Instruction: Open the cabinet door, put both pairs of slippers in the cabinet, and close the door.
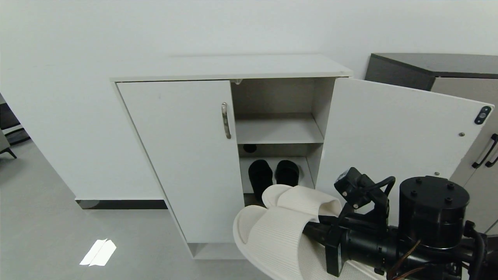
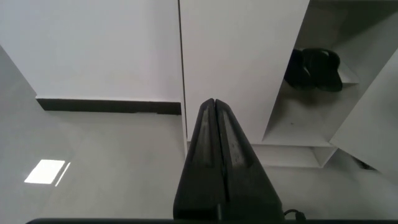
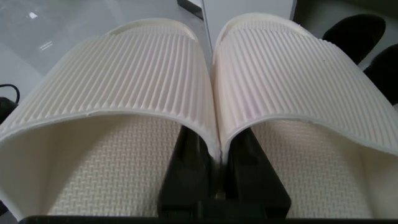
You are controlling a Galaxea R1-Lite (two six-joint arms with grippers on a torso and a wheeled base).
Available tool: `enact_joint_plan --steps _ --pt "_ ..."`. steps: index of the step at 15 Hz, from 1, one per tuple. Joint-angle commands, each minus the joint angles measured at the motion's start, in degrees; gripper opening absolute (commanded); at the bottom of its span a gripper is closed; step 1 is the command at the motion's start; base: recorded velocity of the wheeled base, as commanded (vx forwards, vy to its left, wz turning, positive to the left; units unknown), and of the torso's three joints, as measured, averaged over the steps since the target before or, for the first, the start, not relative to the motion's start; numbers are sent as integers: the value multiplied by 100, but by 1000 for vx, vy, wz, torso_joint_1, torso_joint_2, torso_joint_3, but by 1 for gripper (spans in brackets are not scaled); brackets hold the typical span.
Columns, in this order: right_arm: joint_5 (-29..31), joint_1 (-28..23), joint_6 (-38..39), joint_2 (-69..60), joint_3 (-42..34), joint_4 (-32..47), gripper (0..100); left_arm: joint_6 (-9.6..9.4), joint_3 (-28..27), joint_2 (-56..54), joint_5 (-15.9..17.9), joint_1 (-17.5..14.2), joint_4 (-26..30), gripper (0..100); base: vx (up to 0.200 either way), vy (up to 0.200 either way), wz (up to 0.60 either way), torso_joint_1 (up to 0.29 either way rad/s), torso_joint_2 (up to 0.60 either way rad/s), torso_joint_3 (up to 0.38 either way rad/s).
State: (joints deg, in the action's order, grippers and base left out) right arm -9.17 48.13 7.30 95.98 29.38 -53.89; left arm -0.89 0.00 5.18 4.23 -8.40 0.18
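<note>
Right hand [image 3: 217,186], arm lying level at lower right, is clamping the white slippers [image 1: 272,229] by adjoining straps before the open cabinet [image 1: 175,155]. Black slippers [image 1: 272,175] are sitting mid-frame inside. Left hand [image 2: 215,155] is pressing shut, empty.

Lower shelf [image 1: 305,172] of cabinet [image 1: 233,67]: 1 pair black slippers [image 1: 260,177], side by side.

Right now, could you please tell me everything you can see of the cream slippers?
The cream slippers are a pair with ribbed straps and textured, foam-like insoles. The right gripper holds them side by side off the floor, pinching their inner strap edges together, toes toward the open cabinet. Nothing else touches them.
</note>
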Motion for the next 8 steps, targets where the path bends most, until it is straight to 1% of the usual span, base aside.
enact_joint_plan --steps 1,2,3,4,5,6,7,8 --pt "-6 4 -1 26 -2 2 0 1 0 9 -1 -4 -1 0 0 0 0 -144 461 320" --pt "-6 4 -18 26 -20 -7 0 1 0 9 -1 -4 -1 0 0 0 0 -134 447 310" --pt "55 30 -229 62 -46 -33 0 1 0 9 -1 -4 -1 0 0 0 0 -119 427 315" --pt "161 39 -554 79 -99 -95 0 1 0 9 -1 -4 -1 0 0 0 0 -61 232 178" --pt "548 56 -598 158 77 -33 0 1 0 9 -1 -4 -1 0 0 0 0 -41 144 95" --pt "1295 162 -546 343 604 309 0 1 0 9 -1 -4 -1 0 0 0 0 -17 76 41" --pt "1954 294 -343 448 1167 872 0 1 0 9 -1 -4 -1 0 0 0 0 -12 51 41" --pt "2806 584 307 554 2309 2261 0 1 0 9 -1 -4 -1 0 0 0 0 0 0 0"
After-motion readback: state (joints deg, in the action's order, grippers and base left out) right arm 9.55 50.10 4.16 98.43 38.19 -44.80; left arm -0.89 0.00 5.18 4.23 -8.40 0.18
